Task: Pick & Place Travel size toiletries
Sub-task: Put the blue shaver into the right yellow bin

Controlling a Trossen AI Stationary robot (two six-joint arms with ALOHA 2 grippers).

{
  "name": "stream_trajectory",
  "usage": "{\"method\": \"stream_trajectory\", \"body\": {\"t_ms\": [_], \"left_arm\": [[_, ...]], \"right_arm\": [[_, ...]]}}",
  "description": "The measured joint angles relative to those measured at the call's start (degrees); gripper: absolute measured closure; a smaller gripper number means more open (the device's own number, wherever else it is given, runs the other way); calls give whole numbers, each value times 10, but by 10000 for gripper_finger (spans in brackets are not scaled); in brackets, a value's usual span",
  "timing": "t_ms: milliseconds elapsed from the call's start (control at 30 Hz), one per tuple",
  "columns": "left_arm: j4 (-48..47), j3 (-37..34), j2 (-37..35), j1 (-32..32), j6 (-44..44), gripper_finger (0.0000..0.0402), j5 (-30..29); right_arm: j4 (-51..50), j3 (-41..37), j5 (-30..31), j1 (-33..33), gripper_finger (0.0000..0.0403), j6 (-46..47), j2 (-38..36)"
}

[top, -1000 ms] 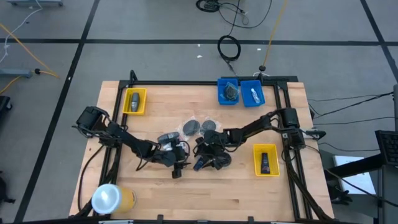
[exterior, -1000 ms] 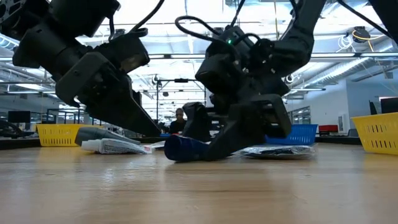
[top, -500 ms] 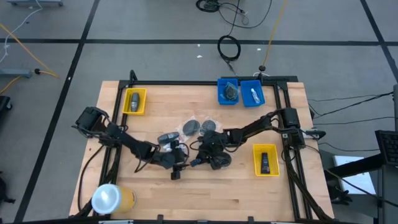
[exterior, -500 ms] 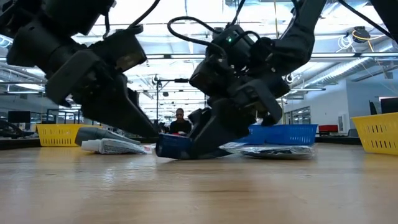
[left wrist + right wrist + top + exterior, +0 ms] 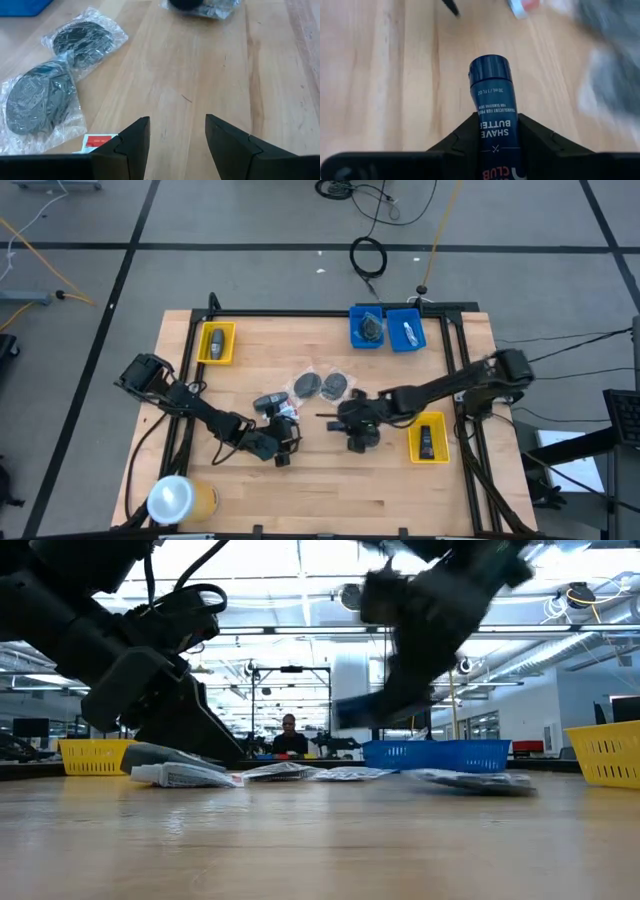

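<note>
My right gripper (image 5: pixel 497 122) is shut on a dark blue tube (image 5: pixel 492 95) with white lettering, near the table's middle (image 5: pixel 338 416) and above the wood (image 5: pixel 370 710). My left gripper (image 5: pixel 177 142) stands open and low over bare wood (image 5: pixel 285 442), nothing between its fingers. Beside it lie a white tube with a red mark (image 5: pixel 97 141) and a dark grey bottle (image 5: pixel 268 402). Two grey discs in clear bags (image 5: pixel 35 95) (image 5: pixel 82 37) lie flat on the table (image 5: pixel 320 385). My right gripper pinches the blue tube's body (image 5: pixel 497 135) between its two fingers, one on each side. The tube lies along the fingers, and its round cap end (image 5: pixel 490 72) sticks out ahead of them. It is lifted clear of the table.
Two blue bins (image 5: pixel 367 328) (image 5: pixel 406 330) stand at the far edge. One yellow bin (image 5: pixel 217 343) is far left and another (image 5: pixel 428 437) is right of my right gripper. A big yellow roll (image 5: pixel 180 498) lies at the near left corner. Another bagged item (image 5: pixel 470 780) lies below my right gripper.
My right gripper has shut on the blue tube, which lay on the table. It has lifted the tube clear and carried it up and a little toward the table's right edge.
</note>
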Motion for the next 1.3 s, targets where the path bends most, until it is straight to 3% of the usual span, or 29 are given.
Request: {"method": "stream_trajectory", "body": {"t_ms": [200,367,600,967,1300], "left_arm": [[0,0,0,1,-1,213,-3],[2,0,0,2,-2,213,-18],[3,0,0,2,-3,213,-32],[2,0,0,2,-5,213,-33],[0,0,0,2,-8,213,-33]], "right_arm": [[-237,0,-4,31,300,268,-123],[-433,0,-51,83,300,510,-222],[-573,-19,-60,162,300,782,-282],[-468,-158,-40,171,300,882,-279],[-381,-218,11,171,280,886,-280]]}}
